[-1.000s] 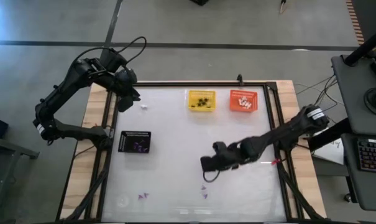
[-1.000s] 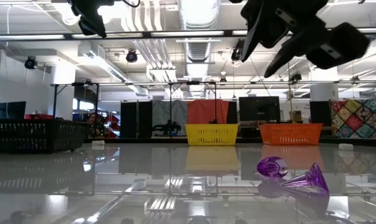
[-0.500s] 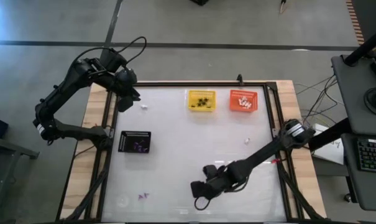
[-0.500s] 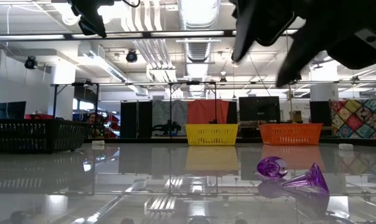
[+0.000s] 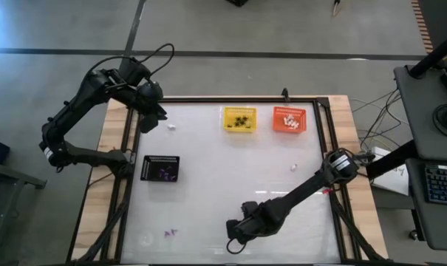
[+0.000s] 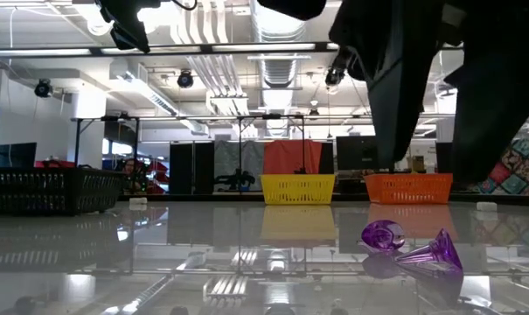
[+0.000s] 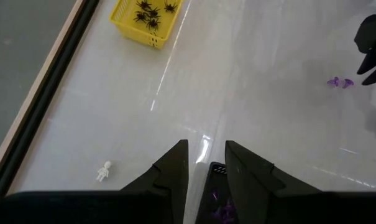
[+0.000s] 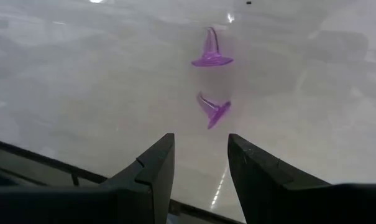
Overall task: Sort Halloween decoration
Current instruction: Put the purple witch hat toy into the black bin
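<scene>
Near the table's (image 5: pixel 208 159) front edge, right claw (image 5: pixel 236 238), open.

L arm (image 5: pixel 97 92) parked far-left corner | R gripper (image 8: pixel 199 163) low, fingers apart

Take the yellow basket (image 5: pixel 239 119) at the far edge of the table (image 5: pixel 223 185) as your landmark: the orange basket (image 5: pixel 289 120) stands just beside it along that same edge. You will find the black basket (image 5: pixel 161 168) well apart from it, near the table's left edge.
</scene>
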Tool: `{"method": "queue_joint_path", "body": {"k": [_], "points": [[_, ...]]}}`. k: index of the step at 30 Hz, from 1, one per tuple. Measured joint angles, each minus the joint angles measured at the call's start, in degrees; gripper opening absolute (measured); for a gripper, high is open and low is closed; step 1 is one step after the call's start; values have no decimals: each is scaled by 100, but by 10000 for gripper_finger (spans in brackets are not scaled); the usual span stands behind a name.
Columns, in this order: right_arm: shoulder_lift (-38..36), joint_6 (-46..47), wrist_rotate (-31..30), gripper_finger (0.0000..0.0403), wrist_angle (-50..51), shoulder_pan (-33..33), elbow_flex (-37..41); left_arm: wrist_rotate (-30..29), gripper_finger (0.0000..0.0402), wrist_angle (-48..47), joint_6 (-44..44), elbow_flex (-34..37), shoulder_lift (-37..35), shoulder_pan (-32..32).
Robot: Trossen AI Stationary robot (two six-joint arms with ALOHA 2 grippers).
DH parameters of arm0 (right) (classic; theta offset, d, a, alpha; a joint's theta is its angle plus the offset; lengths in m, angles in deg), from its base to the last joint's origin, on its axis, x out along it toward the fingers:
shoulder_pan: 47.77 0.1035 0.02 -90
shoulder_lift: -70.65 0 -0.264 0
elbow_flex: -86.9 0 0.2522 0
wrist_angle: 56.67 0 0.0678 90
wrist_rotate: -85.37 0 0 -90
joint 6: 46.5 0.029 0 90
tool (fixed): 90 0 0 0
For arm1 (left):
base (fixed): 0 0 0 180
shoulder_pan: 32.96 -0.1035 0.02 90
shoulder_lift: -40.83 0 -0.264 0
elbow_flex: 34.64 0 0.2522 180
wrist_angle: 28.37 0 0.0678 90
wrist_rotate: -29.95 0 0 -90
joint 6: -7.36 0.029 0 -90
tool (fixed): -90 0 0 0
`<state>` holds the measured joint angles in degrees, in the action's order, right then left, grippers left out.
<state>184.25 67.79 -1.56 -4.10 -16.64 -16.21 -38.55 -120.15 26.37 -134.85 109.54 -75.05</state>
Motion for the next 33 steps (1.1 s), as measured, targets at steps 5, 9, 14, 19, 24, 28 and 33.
{"method": "queue_joint_path", "body": {"k": [5, 9, 14, 19, 24, 28, 33], "points": [[115, 63, 8, 139, -11, 0, 9, 2, 87, 0, 0, 0, 1, -1], [193, 76, 0, 139, -8, 0, 25, 2, 87, 0, 0, 0, 2, 0], [311, 78, -2, 133, -6, -2, 33, 2, 87, 0, 2, 0, 2, 0], [373, 126, -2, 121, -14, -2, 33, 2, 87, 0, 1, 0, 0, -1], [428, 126, 0, 108, -26, -2, 37, 2, 87, 1, 0, 0, 2, -2], [457, 117, 9, 92, -32, -2, 37, 2, 87, 2, 0, 0, 1, -1], [460, 12, 11, 66, -19, -2, 37, 2, 87, 2, 0, 0, 1, -1]]}}
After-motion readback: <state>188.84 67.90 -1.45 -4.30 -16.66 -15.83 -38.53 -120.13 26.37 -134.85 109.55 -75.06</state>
